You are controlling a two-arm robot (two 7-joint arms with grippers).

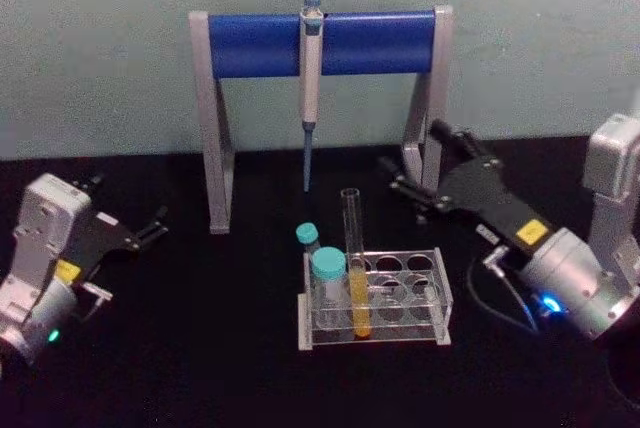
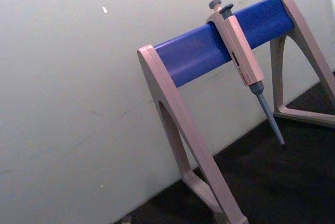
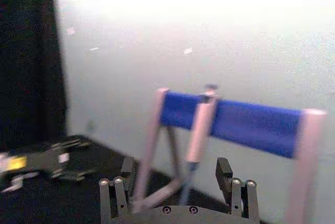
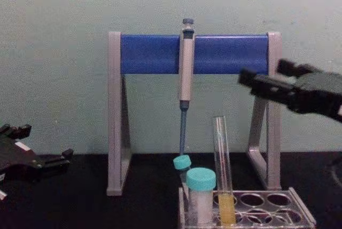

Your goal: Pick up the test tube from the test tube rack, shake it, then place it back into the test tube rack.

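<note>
The test tube (image 1: 352,238) stands upright in the test tube rack (image 1: 440,293) at the table's middle, yellow liquid in its lower part; the chest view shows the tube (image 4: 222,149) rising from the rack (image 4: 299,210). My right gripper (image 1: 415,163) hovers open to the right of the tube and behind it, raised above the table (image 4: 264,76) with nothing between its fingers (image 3: 224,169). My left gripper (image 1: 130,208) rests open, low at the far left (image 4: 43,143), well away from the rack.
Two teal-capped tubes (image 1: 328,278) (image 1: 307,236) stand in the rack's left holes, close beside the test tube. Behind the rack is a grey-and-blue pipette stand (image 1: 260,43) with a pipette (image 1: 311,88) hanging from it. The stand's right leg (image 1: 430,118) is next to my right gripper.
</note>
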